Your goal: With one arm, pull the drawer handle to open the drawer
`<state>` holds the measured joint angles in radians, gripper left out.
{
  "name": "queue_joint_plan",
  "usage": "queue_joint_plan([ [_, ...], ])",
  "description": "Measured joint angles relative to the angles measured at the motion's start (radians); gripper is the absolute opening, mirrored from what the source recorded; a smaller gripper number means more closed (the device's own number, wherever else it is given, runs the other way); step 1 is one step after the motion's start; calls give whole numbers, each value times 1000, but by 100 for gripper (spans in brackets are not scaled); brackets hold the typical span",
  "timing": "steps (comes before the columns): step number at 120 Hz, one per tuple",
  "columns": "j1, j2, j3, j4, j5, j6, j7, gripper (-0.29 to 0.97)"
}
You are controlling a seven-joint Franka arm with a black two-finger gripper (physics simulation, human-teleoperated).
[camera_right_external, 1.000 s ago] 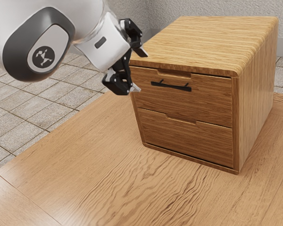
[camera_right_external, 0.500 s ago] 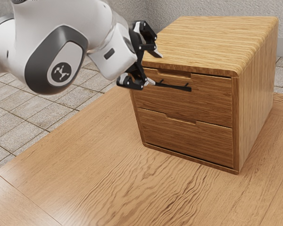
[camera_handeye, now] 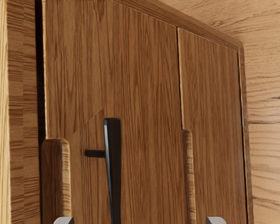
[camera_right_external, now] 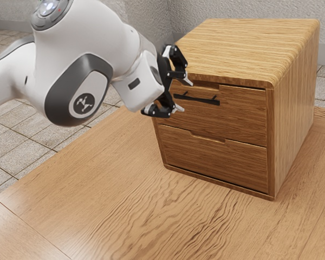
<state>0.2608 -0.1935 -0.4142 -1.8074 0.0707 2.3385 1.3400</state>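
A wooden cabinet [camera_right_external: 244,49] with two drawers stands on the wooden table. The upper drawer [camera_right_external: 233,116] carries a thin black bar handle [camera_right_external: 196,98]; its front sits flush with the cabinet, shut. The lower drawer [camera_right_external: 216,154] is shut too. My gripper [camera_right_external: 176,95] is open at the handle's end nearest the exterior view's left, one finger above the bar and one below, not touching it. In the wrist view the black handle [camera_handeye: 113,168] runs toward the hand on the upper drawer front [camera_handeye: 107,70], with the two fingertips [camera_handeye: 215,220] either side of it.
The cabinet rests on a broad wooden tabletop [camera_right_external: 124,206]. Grey tiled floor [camera_right_external: 27,135] lies beyond the table edge at the exterior view's left. A pale wall stands behind the cabinet.
My hand moved toward the exterior view's right and slightly down, from beside the cabinet's corner to the handle's end. The fingers stayed open. The drawer has not moved.
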Motion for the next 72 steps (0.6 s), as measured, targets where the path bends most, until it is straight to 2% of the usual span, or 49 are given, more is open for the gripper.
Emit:
queue_joint_plan([
  [72, 4, -73, 0, -87, -7, 24, 21, 32],
])
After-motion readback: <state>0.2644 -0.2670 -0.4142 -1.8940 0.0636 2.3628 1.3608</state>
